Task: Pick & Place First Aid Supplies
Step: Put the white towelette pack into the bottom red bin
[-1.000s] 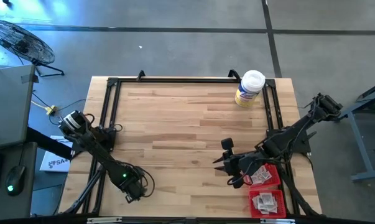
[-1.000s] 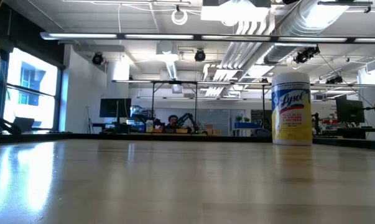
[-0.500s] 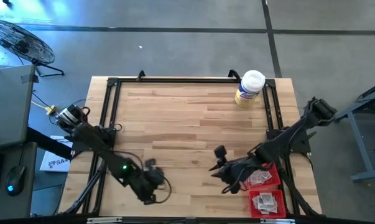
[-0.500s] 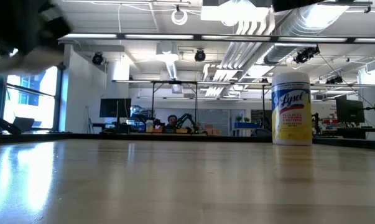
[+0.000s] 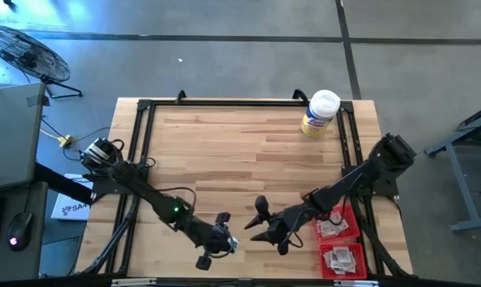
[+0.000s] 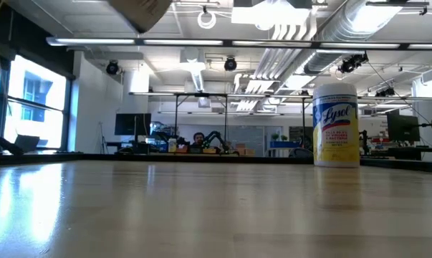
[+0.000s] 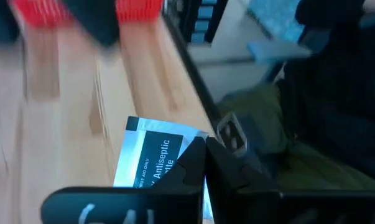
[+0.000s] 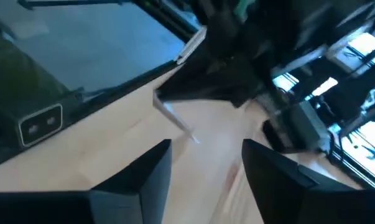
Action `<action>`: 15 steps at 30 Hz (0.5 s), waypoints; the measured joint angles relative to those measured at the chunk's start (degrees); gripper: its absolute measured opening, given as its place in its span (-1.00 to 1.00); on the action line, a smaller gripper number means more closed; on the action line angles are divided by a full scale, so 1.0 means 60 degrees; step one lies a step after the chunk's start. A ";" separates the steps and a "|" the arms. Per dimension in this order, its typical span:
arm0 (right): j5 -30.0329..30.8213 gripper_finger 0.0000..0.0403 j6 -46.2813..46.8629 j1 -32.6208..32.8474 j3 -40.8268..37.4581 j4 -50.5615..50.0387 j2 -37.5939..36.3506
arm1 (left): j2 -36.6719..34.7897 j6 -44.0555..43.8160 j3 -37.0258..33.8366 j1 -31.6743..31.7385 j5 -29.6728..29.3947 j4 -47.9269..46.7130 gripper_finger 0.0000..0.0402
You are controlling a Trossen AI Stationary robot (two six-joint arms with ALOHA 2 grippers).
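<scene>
Fingers (image 7: 203, 163) pinch a packet (image 7: 151, 158) above the wooden table (image 5: 224, 151).

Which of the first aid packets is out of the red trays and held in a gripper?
The antiseptic packet, pinched in the shut left gripper over the front middle of the table. All other packets lie in the red trays at the front right corner.

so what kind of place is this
Probably a robotics lab or open workshop: exposed ceiling ducts, workbenches with equipment in the background, a floor fan and a Lysol wipes canister on the wooden table.
</scene>
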 joint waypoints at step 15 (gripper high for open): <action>-0.1167 -0.22 -0.0442 -0.0409 -0.0003 0.1319 0.1084 | 0.0186 0.1243 0.0004 0.0883 0.0256 0.1295 -1.00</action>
